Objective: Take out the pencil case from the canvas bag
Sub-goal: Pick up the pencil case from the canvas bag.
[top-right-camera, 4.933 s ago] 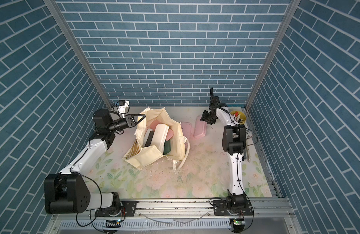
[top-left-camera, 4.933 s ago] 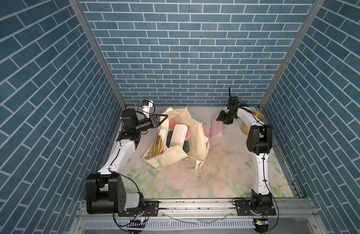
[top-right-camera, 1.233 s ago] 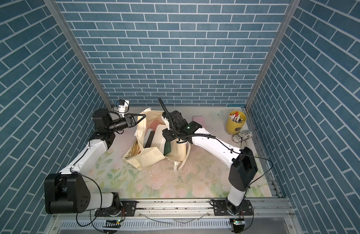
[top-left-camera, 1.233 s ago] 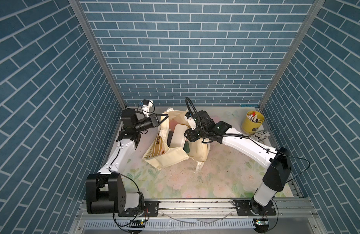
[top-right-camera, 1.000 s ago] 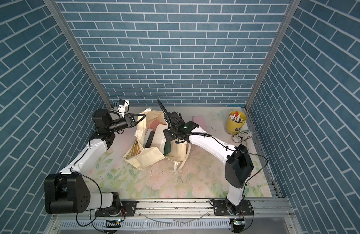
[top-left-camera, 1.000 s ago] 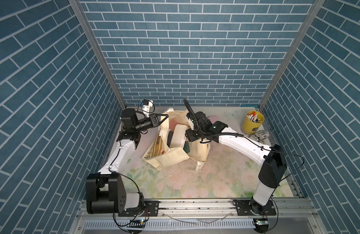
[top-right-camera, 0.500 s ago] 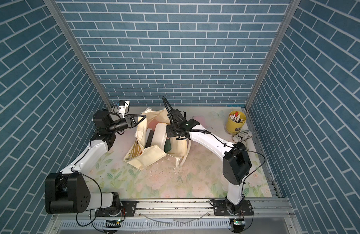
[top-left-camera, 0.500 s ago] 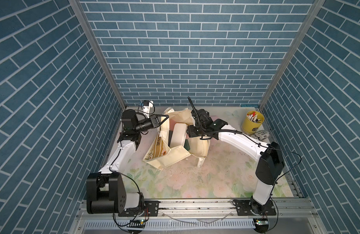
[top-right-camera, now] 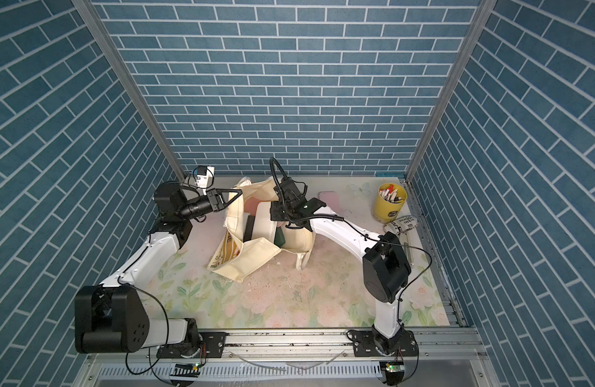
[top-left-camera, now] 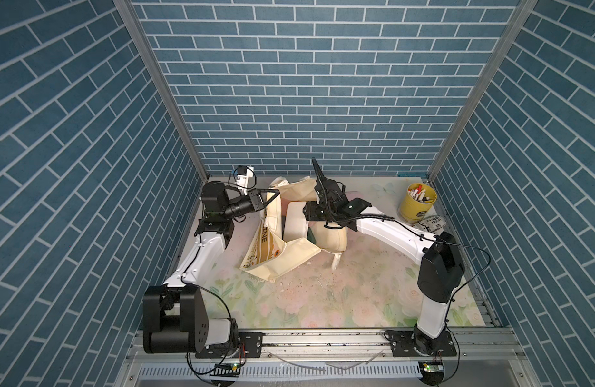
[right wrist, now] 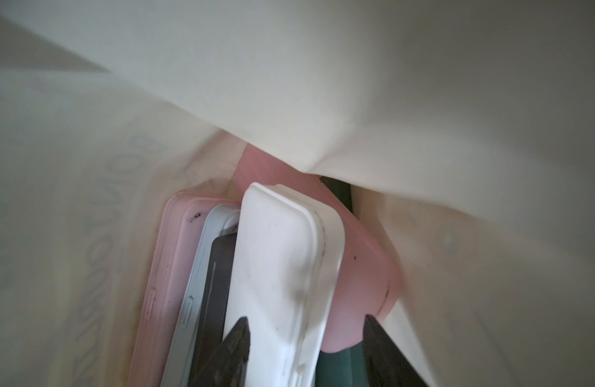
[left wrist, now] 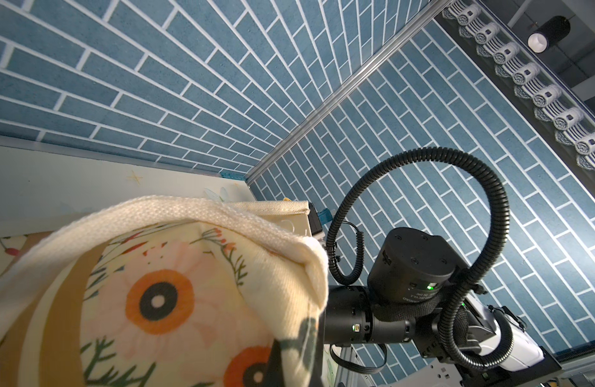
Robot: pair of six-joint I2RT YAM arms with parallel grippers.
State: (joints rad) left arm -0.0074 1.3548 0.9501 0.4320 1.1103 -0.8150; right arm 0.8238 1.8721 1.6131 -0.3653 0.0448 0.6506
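- Right arm has swung in from the back of the table, and the right claw (right wrist: 306,338) is now down in the mouth of the bag (top-left-camera: 328,239), centre of both top views.
- Left claw (top-left-camera: 276,193), left of centre, hasn't budged: pinched together on the bag's rim, holding the mouth open.
- Right wrist view looks straight down the opening. The pencil case (right wrist: 282,254), which I take to be the white slab on edge at centre frame, is wedged between a grey slab (right wrist: 202,268) on its left and a pink box (right wrist: 359,268) on its right.
- So the pencil case is still fully inside the bag.
- Right claw's jaws stand apart. One dark finger (right wrist: 236,345) sits at the case's left edge, and the other is out past the pink box at lower right. No squeeze on anything that I can see.
- Over on the table (top-right-camera: 289,301), another pink thing (top-right-camera: 329,197) lies flat at upper centre, close beside the bag.
- Step in hand, by my read: lining up the grasp, with the lift yet to come.
- Next move needs care, because that spread takes in the pink box as well. The claw should shift left until only the case is between the jaws, then sink a touch deeper, close firmly and pull out along the opening while the left claw keeps the rim up.
- Watch the cloth fold drooping across the upper frame, as it could snag the case on the way out.
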